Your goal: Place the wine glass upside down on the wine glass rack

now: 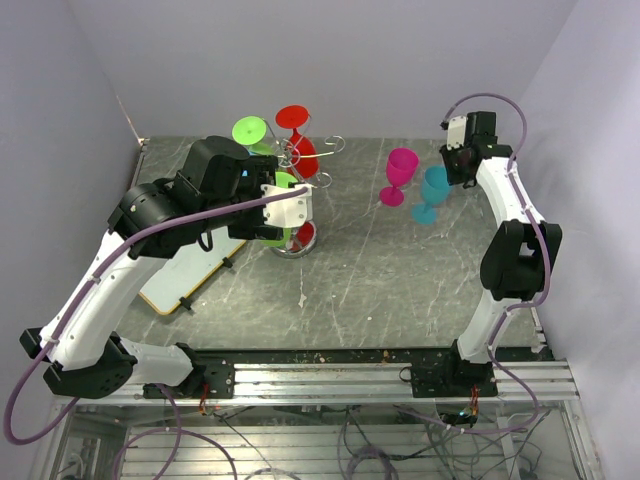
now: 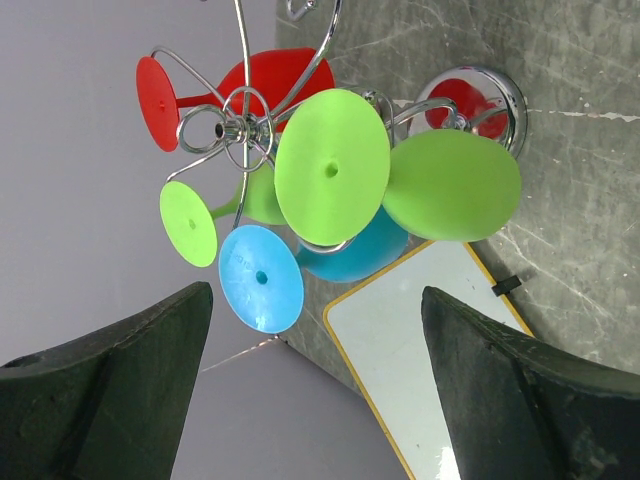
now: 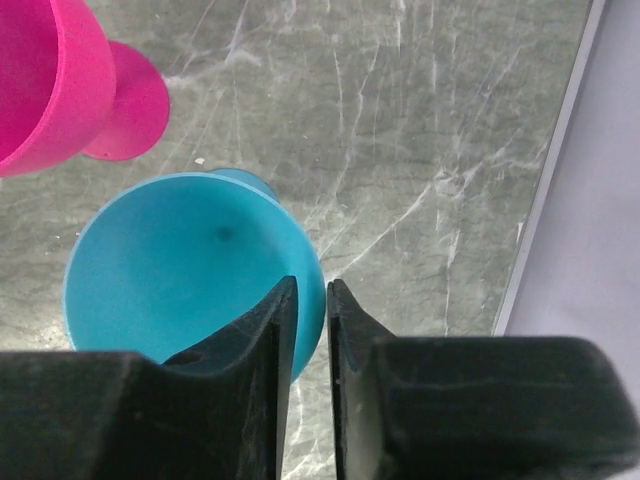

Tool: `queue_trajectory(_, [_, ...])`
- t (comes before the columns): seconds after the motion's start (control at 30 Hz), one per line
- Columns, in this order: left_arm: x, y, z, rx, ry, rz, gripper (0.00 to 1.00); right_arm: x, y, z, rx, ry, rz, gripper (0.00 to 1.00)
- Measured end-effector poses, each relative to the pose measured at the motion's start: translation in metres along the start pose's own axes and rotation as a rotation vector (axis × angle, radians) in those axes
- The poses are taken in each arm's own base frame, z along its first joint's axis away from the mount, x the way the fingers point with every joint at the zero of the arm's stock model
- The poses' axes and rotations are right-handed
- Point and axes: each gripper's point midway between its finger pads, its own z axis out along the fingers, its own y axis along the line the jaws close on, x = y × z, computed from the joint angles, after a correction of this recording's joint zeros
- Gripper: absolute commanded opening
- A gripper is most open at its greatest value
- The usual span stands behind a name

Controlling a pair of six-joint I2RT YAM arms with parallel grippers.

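— Where's the teal wine glass [image 3: 190,260]?
— Upright beside the pink glass [image 1: 401,170], its rim pinched by the right hand [image 3: 311,290].
— And the left hand [image 2: 315,300]?
— Spread wide, empty, facing the wine glass rack [image 2: 245,128] on the table [image 1: 360,270].

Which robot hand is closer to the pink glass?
Right. The right gripper pinches the teal glass beside the pink glass; the left gripper is far off at the rack.

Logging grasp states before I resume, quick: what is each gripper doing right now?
Left gripper: open, holding nothing.
Right gripper: shut on the rim of the blue glass.
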Motion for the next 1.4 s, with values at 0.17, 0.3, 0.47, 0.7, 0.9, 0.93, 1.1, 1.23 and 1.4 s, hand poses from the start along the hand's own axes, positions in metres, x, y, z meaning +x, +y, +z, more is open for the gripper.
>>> queue_trajectory(0.17, [0.000,0.000,0.001,0.001,0.002,0.000,0.95,-0.007,-0.002,-0.003,0.003,-0.012,-0.003,0.04])
queue_trajectory(0.3, [0.003,0.001,0.001,-0.004,0.011,-0.013,0.96,-0.012,-0.002,-0.005,-0.002,-0.020,-0.005,0.00])
queue_trajectory(0.47, [0.008,0.008,0.001,-0.027,0.020,-0.041,0.97,-0.012,-0.002,-0.009,-0.005,-0.023,-0.011,0.00])
queue_trajectory(0.7, [0.013,0.020,0.001,-0.082,0.018,-0.155,0.99,-0.015,-0.002,-0.053,0.011,-0.067,-0.024,0.00])
queue_trajectory(0.9, [0.010,0.040,-0.007,-0.162,-0.041,-0.333,0.99,-0.034,-0.007,-0.123,0.049,-0.195,-0.034,0.00])
queue_trajectory(0.93, [0.008,0.045,-0.009,-0.177,-0.062,-0.369,0.99,-0.038,-0.006,-0.137,0.049,-0.224,-0.039,0.00])
queue_trajectory(1.1, [0.001,0.068,-0.017,-0.226,-0.187,-0.585,0.99,-0.052,0.007,-0.200,0.013,-0.377,-0.063,0.00])
queue_trajectory(1.23, [-0.007,0.078,-0.016,-0.215,-0.279,-0.750,0.99,-0.073,0.018,-0.242,-0.036,-0.507,-0.086,0.00])
queue_trajectory(1.4, [-0.021,0.096,-0.016,-0.199,-0.397,-0.911,0.96,-0.109,0.036,-0.286,-0.133,-0.691,-0.108,0.00])
